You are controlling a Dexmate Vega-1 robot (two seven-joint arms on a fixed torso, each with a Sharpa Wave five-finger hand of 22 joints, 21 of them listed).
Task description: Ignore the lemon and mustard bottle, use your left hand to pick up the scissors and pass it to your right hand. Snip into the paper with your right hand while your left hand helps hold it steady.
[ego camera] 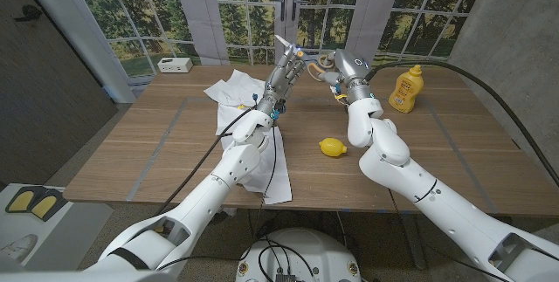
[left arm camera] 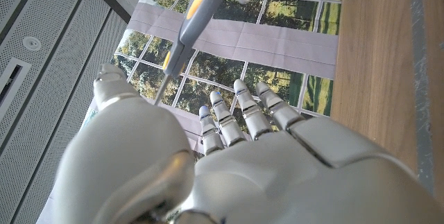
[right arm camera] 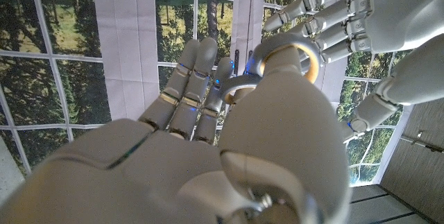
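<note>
Head view first: both arms are up over the far half of the wooden table [ego camera: 157, 155], and the scissors [ego camera: 297, 58] hang in the air between the two hands. The left hand [ego camera: 281, 74] reaches up and away from the robot, open, with the blade end by its thumb. The right hand [ego camera: 336, 72] meets it from the other side, at the handle end.

Left wrist view: the scissors [left arm camera: 201, 9] show as a slim grey shaft with a yellow stripe along it, tapering to a fine metal tip that runs down behind the thumb of the left hand [left arm camera: 229, 168]. The fingers [left arm camera: 246, 109] reach straight up, close together.

Right wrist view: a grey handle loop [right arm camera: 291, 54] with a yellow inner lining sits right at the thumb of the right hand [right arm camera: 208, 148]. Its fingers [right arm camera: 187, 85] curl toward the loop, touching it. Whether they truly hold it cannot be told. Across the loop, the left hand [right arm camera: 374, 16] comes in with fingers close together.

Down on the table, the white paper [ego camera: 249, 134] lies crumpled at its far end, stretching under the left arm to the near edge. The lemon [ego camera: 332, 147] sits beside the right forearm, and the mustard bottle [ego camera: 404, 88] stands upright near the far right edge.
</note>
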